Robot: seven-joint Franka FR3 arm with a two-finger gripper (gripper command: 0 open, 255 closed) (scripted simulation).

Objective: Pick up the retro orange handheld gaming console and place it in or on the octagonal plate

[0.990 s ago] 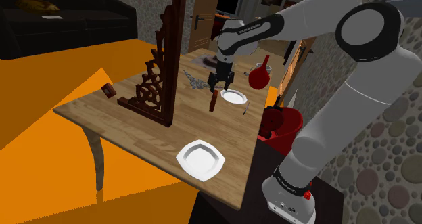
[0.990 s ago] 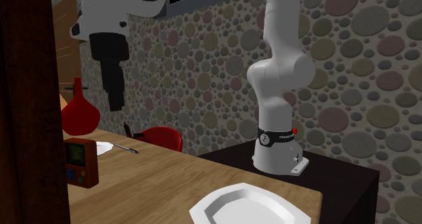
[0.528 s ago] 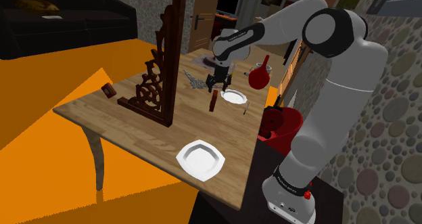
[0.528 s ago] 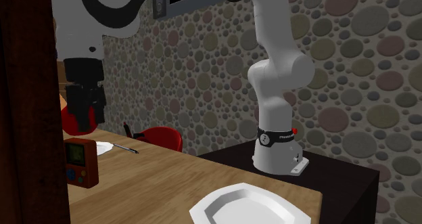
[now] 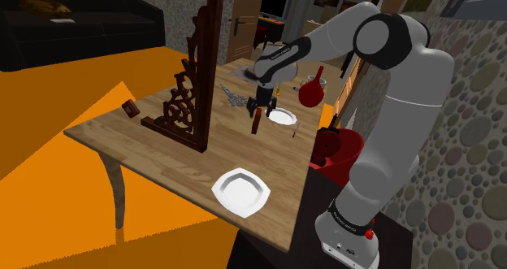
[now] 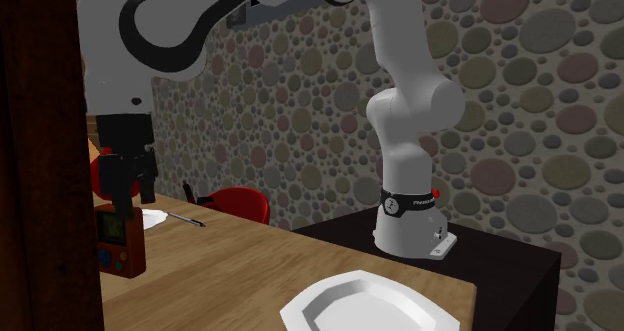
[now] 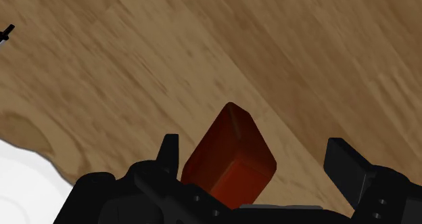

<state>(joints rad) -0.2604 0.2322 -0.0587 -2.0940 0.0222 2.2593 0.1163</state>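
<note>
Wood-grained, matt table [image 7: 135, 60]; smooth, faintly glossy console [image 7: 230, 158], possibly plastic; plain white, smooth octagonal plate [image 5: 240, 192]; rough, pebbled stone wall [image 6: 520, 99]; dark wooden bracket [image 5: 191, 88], smooth.

The white arm [image 5: 390, 137] rises upright from its base [image 5: 349, 227], bends at a dark elbow joint [image 5: 382, 40] high on the shoulder view's right, and reaches across toward that view's left, the forearm sloping downward. The wrist turns the black end effector [image 5: 258, 109] to point straight down. In the second exterior view the end effector hangs at the left, fingers downward. In the wrist view its two fingers [image 7: 348, 165] stand well apart.
</note>
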